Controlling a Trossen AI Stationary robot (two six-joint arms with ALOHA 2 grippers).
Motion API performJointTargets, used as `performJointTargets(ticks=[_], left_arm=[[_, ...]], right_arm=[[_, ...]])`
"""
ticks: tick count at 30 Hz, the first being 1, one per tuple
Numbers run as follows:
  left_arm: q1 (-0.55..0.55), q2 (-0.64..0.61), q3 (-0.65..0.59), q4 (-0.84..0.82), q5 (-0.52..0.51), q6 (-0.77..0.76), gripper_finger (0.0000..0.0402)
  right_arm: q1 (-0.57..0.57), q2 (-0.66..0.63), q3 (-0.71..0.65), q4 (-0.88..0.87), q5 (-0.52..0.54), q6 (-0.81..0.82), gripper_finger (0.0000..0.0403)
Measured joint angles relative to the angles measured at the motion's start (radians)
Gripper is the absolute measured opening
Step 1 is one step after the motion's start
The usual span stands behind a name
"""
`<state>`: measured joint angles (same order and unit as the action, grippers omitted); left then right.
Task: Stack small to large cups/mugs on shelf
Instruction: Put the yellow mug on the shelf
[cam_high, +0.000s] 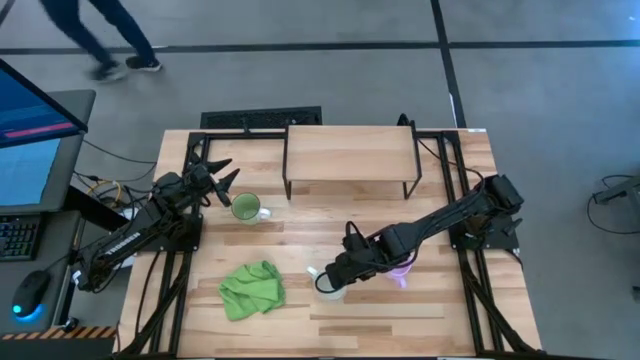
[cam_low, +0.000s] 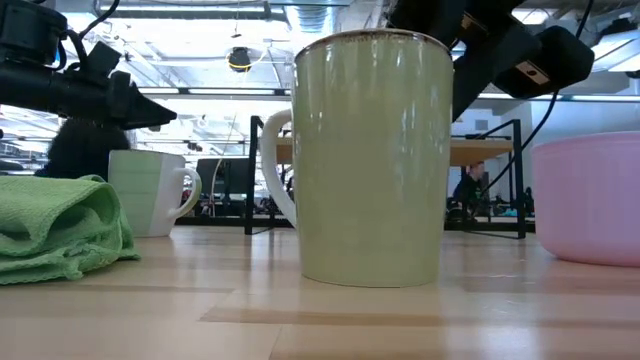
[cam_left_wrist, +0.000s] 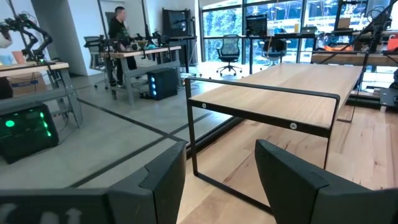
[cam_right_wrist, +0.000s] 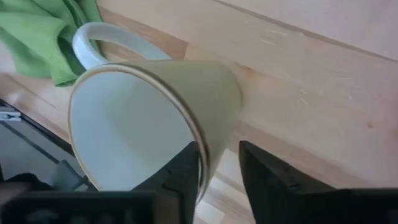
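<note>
The right gripper straddles the rim of the cream mug, one finger inside and one outside, closing on it near the table's front edge. The purple mug stands just right, the green mug far left by the released left gripper, the shelf behind, a green cloth left.

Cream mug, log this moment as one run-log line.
right gripper: straddling rim of cream mug, one finger inside | mug: upright on table, not on shelf | left gripper: open, beside green mug
</note>
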<state>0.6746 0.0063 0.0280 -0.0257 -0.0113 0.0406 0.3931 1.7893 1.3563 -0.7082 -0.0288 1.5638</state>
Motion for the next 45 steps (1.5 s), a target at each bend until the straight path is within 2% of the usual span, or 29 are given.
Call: performJointTargets(ticks=[9, 15, 21, 31, 39, 45], left_arm=[[0.000, 0.000, 0.000, 0.000, 0.000, 0.000, 0.0185], [0.000, 0.000, 0.000, 0.000, 0.000, 0.000, 0.0185], [0.000, 0.000, 0.000, 0.000, 0.000, 0.000, 0.0185], [0.000, 0.000, 0.000, 0.000, 0.000, 0.000, 0.0185], [0.000, 0.000, 0.000, 0.000, 0.000, 0.000, 0.0185], [0.000, 0.000, 0.000, 0.000, 0.000, 0.000, 0.0185]], right_arm=[[-0.001, 0.000, 0.000, -0.002, 0.000, -0.031, 0.0071], [-0.005, -0.001, 0.000, -0.002, 0.000, -0.115, 0.0053], [-0.022, 0.000, -0.002, -0.003, 0.002, -0.231, 0.0019], [-0.049, 0.000, 0.004, -0.041, 0.001, -0.403, 0.0018], [-0.086, 0.000, 0.058, -0.110, 0.005, -0.711, 0.0018], [-0.139, 0.000, 0.096, -0.161, 0.008, -0.862, 0.0018]])
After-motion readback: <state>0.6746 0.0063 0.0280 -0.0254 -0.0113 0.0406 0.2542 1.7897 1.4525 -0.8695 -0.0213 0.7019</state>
